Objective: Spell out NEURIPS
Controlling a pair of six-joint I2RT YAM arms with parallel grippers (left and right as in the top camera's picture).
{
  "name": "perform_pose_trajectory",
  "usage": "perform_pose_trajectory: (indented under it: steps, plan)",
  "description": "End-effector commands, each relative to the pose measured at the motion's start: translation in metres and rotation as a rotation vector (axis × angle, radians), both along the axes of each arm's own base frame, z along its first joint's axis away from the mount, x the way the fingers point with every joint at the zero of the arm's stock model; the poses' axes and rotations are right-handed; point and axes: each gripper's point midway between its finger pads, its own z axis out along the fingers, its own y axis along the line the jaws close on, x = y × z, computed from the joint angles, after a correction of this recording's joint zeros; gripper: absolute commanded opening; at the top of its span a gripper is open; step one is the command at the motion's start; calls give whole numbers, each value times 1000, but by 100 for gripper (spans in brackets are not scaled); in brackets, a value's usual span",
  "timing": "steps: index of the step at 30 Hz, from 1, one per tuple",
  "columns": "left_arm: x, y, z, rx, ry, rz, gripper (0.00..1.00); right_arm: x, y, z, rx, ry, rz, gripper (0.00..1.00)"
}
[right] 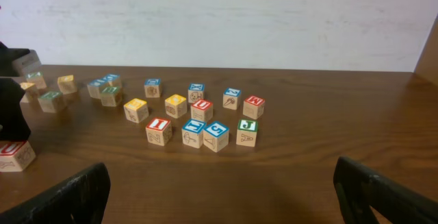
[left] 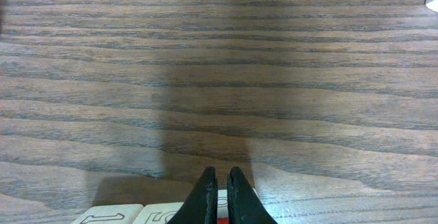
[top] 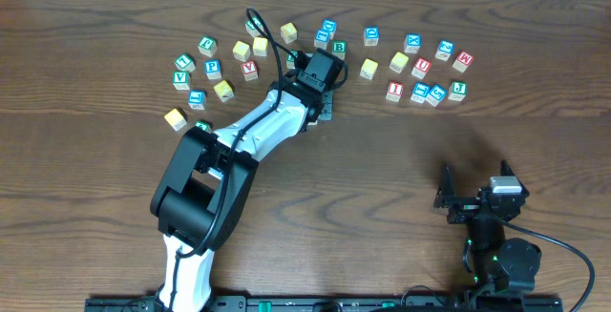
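the wooden letter cubes are scattered in a loose band along the far side of the wooden table, in a left cluster and a right cluster. in the right cluster the red i cube is set at the near left corner, with the red u cube just beyond it and to its right. the green j cube is placed at the near right end of the same cluster. the blue p cube is found in the left cluster, well apart from those two. the green b cube is set near the middle, just beside the wrist of the left arm, which is stretched out from the near left of the table.

the left gripper is held low over the tabletop with its fingers pressed together and empty. a sliver of red is glimpsed under the fingers at the bottom edge of the left wrist view, and two pale cubes are cut off just to its left. whether these are touched cannot be told.

the right gripper is held at the near right of the table, well apart from every cube, with its fingers spread wide and empty.
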Motion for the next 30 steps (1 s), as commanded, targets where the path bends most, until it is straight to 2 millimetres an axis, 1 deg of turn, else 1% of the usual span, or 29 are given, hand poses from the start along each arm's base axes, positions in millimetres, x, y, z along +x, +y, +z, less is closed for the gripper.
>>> perform_pose_trajectory:
  steps: [1,26,28,30]
  plan:
    - [1,0,-3,6,7,-5,7,0,0,0,9,-1,-1,99]
    - [0,0,-3,9,11,-5,7,0,0,0,9,-1,-1,99]
    - [3,1,0,7,3,-8,7,0,0,0,9,-1,-1,99]
    - [8,2,8,0,-13,-5,7,0,0,0,9,-1,-1,99]
